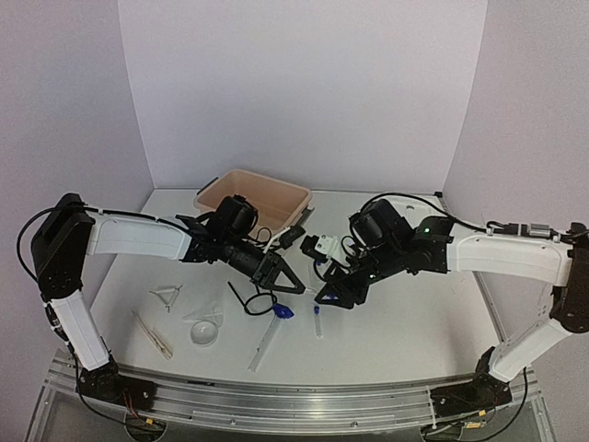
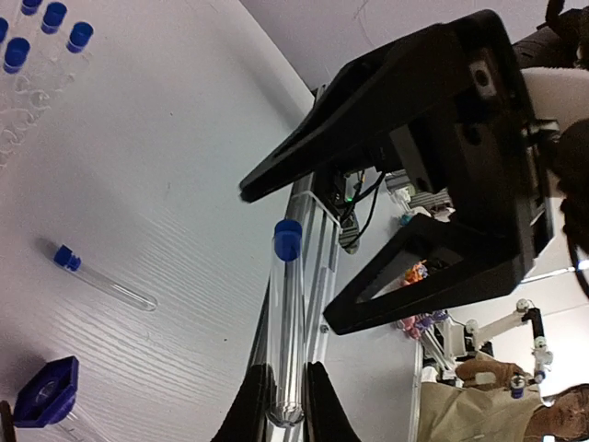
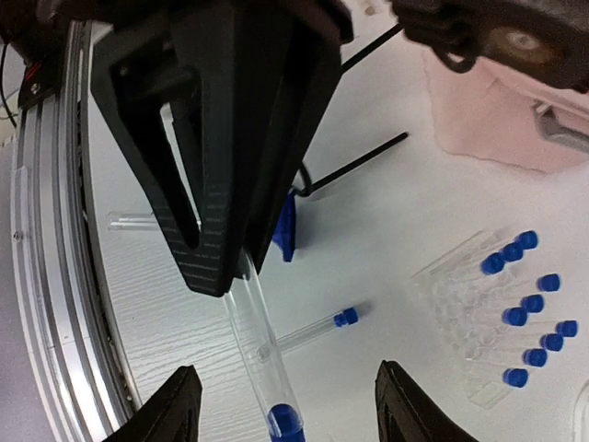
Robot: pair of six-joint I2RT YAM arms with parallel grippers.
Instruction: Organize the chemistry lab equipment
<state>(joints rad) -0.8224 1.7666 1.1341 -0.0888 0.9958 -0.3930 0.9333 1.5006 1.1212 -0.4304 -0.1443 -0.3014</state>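
My left gripper (image 2: 283,376) is shut on the bottom end of a clear blue-capped tube (image 2: 285,313), held in the air above the table. My right gripper (image 3: 285,391) stands open. The tube's blue cap (image 3: 285,424) lies between the right fingers without touching them. In the top view the two grippers meet at the table's middle, left (image 1: 293,285) and right (image 1: 333,296). A second tube (image 3: 317,329) lies loose on the table. The clear tube rack (image 3: 497,313) holds several blue-capped tubes.
A beige tub (image 1: 253,198) sits at the back. The black wire ring stand (image 1: 253,299), the blue-based measuring cylinder, the clear funnel (image 1: 204,327) and the wooden clamp (image 1: 152,336) lie at front left. The table's metal rail (image 1: 294,401) runs along the near edge.
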